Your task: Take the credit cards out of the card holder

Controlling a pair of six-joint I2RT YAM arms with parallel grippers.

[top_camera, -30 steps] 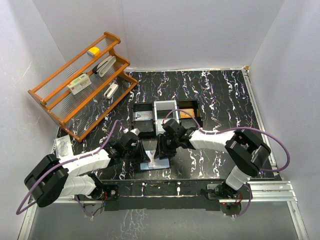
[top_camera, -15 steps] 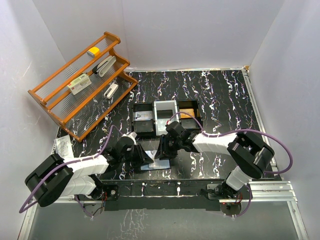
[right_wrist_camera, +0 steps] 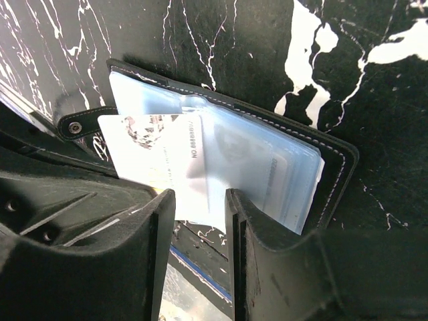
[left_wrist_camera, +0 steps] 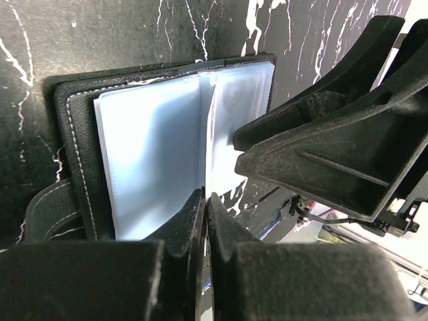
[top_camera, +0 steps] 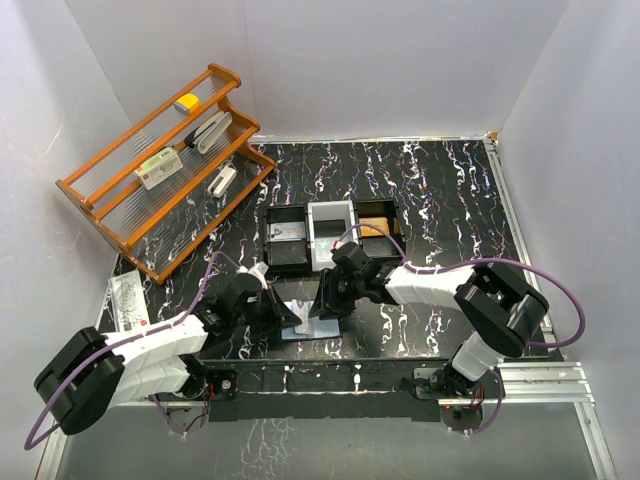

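Two-arm workcell seen from above and from both wrists. The table (top_camera: 440, 200) is black with white marble veining and is closed in by plain white walls (top_camera: 400, 60) on its left, far and right sides. A metal rail (top_camera: 540, 380) runs along the near edge on the right.

An orange wooden rack (top_camera: 160, 170) with clear shelves sits slantwise at the far left corner and holds a few small white and yellow items. A clear bag (top_camera: 125, 292) lies at the left edge. A black three-compartment tray (top_camera: 272, 262) sits near the middle of the table.

The card holder (top_camera: 303, 322) lies open at the near edge, about midway along it and just in front of the tray, with its pale blue-grey pockets facing up. A white printed card (right_wrist_camera: 150, 150) sticks part-way out of one pocket.

The left gripper (left_wrist_camera: 204, 200) has its fingers pressed together at the edge of the white card. Whether anything lies between them cannot be told.

The right gripper (right_wrist_camera: 198, 197) has its fingers spread over the holder's other half, with the pale pocket edge showing in the gap. Purple cables (top_camera: 560, 300) loop along both arms.
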